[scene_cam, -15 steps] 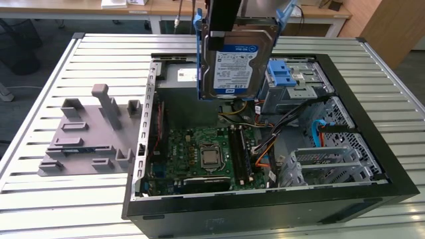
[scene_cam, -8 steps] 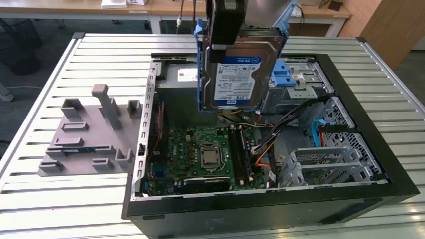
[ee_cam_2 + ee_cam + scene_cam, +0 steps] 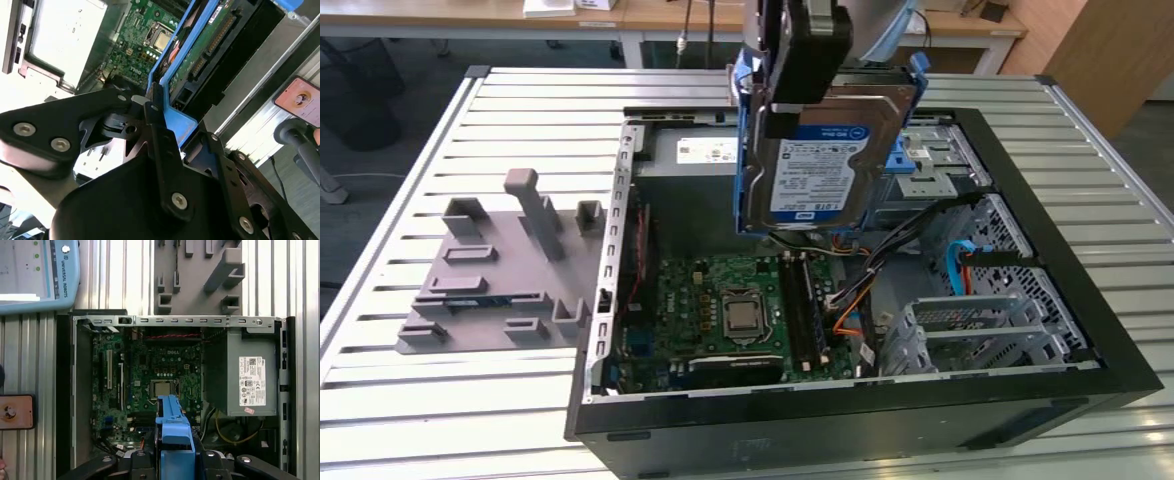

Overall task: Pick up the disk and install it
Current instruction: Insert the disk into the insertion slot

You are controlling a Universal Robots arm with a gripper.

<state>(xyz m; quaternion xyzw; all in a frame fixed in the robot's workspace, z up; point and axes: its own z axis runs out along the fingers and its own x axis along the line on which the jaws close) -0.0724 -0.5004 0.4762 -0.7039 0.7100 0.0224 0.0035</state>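
My hand (image 3: 790, 108) pinches the disk (image 3: 838, 165) by its blue carrier, hanging above the open computer case (image 3: 827, 422); I'd hold it square, clear of the case's cables (image 3: 851, 298)

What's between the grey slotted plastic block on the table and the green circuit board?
The computer case's silver metal side wall, seen in the exterior view between the grey plastic block and green circuit board.
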